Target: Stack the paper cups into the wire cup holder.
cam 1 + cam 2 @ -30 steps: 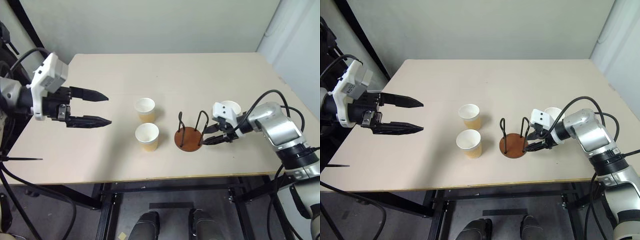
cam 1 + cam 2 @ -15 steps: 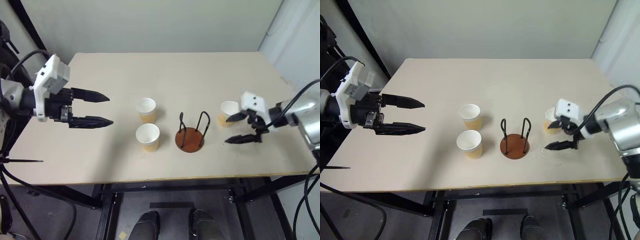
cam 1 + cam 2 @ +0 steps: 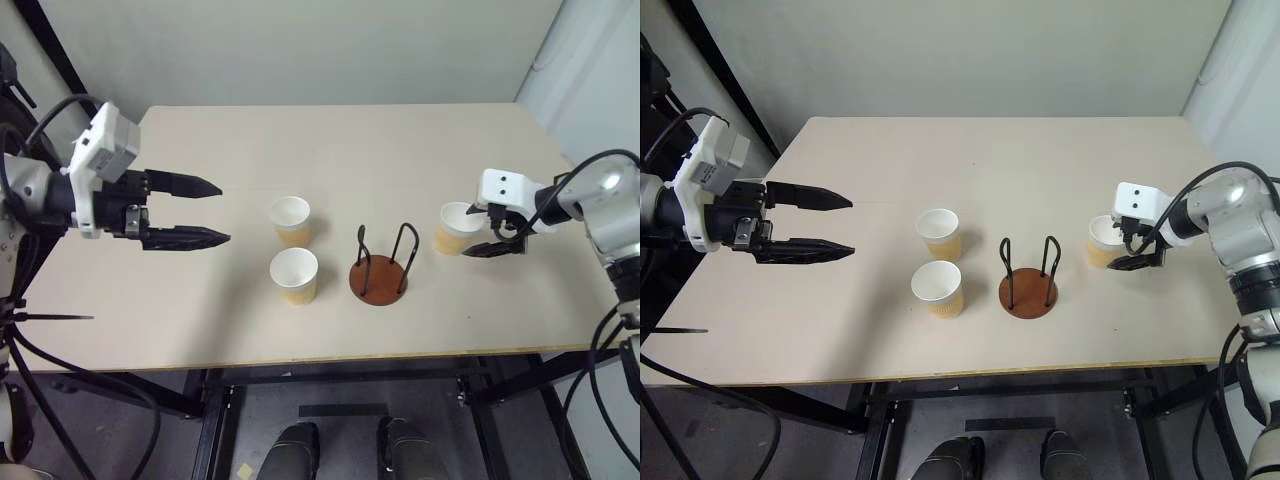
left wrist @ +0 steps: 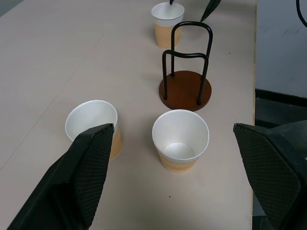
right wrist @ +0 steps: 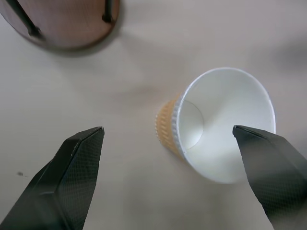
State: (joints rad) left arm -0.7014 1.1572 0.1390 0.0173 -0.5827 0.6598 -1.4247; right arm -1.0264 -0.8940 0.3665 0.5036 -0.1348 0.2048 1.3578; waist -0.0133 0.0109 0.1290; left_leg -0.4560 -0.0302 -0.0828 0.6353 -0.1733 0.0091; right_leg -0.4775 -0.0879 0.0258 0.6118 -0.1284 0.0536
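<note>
- Standing empty, the holder (image 3: 380,277) sits mid-surface toward the front edge; all three cups (image 3: 290,219) remain unstacked.
- Right hand (image 3: 484,232) is spread wide beside the right-edge cup (image 3: 454,227); left hand (image 3: 203,211) is released, grasping nothing.

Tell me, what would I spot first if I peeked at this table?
Probably the wire cup holder, standing empty mid-table with its two black loops sticking up. Two paper cups wait beside it on the robot's left, and the right gripper hangs open around a third cup on the other side.
</note>
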